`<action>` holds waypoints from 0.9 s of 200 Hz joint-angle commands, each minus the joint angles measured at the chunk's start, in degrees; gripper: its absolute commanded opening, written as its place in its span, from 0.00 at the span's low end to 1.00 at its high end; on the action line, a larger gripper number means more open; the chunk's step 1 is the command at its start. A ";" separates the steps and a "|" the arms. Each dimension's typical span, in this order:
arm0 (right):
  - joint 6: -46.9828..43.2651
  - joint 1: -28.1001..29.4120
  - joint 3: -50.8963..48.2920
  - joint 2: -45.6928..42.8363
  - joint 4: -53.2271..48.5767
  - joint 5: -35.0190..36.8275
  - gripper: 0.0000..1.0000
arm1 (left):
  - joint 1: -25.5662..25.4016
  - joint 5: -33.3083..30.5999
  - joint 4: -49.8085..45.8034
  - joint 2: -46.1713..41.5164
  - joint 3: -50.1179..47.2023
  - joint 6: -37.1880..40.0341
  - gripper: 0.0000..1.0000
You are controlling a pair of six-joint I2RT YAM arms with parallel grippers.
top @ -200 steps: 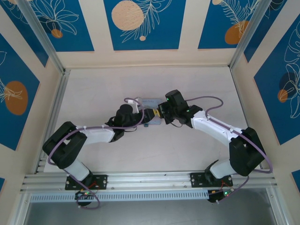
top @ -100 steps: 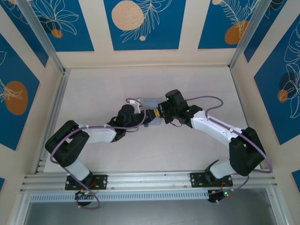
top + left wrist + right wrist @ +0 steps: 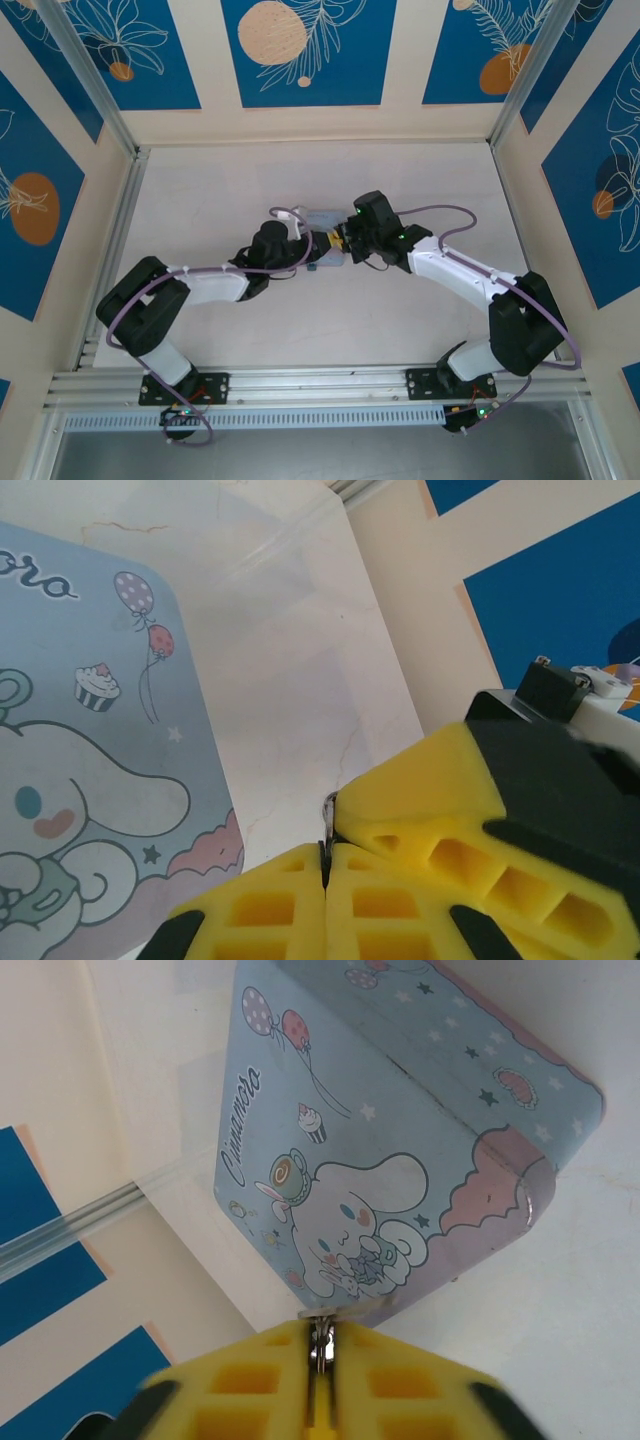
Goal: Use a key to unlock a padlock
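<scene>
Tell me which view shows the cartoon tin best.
The right wrist view: the tin shows two printed faces and a rounded corner. The left wrist view catches part of one face; in the top external view the arms cover most of it.

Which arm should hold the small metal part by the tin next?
Left, probably: the left gripper is shut tight on the thin metal part, while the right gripper only flanks a silvery piece by the tin, grip unclear.

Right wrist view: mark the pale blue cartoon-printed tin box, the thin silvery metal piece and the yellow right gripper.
pale blue cartoon-printed tin box (image 3: 335, 1200): right wrist view, its printed face.
thin silvery metal piece (image 3: 320, 1352): right wrist view, its rounded end.
yellow right gripper (image 3: 321, 1332): right wrist view, between the fingertips.
</scene>
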 commanded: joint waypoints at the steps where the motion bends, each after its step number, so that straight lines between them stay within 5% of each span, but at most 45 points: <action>1: -3.70 -1.81 -2.08 -5.29 -1.13 -0.09 0.49 | -0.21 0.72 -3.58 -1.43 2.51 3.09 0.00; 22: -14.05 -5.74 -3.21 -11.50 -4.93 -1.13 0.62 | 0.50 3.64 -11.82 -4.23 5.05 7.93 0.00; 46: -27.03 -12.62 -6.38 -17.80 -4.39 -5.97 0.66 | 1.79 9.31 -21.99 -6.49 9.87 15.22 0.00; 96: -48.73 -23.14 -18.11 -23.51 18.04 -27.78 0.60 | 5.41 27.28 -38.94 -2.88 22.19 26.48 0.00; 124: -53.81 -23.91 -20.74 -22.71 24.20 -33.06 0.58 | 6.65 35.54 -46.09 1.53 28.42 30.62 0.00; 180: -57.33 -24.91 -21.12 -19.15 32.69 -42.12 0.51 | 6.79 40.02 -50.29 6.45 33.85 33.51 0.00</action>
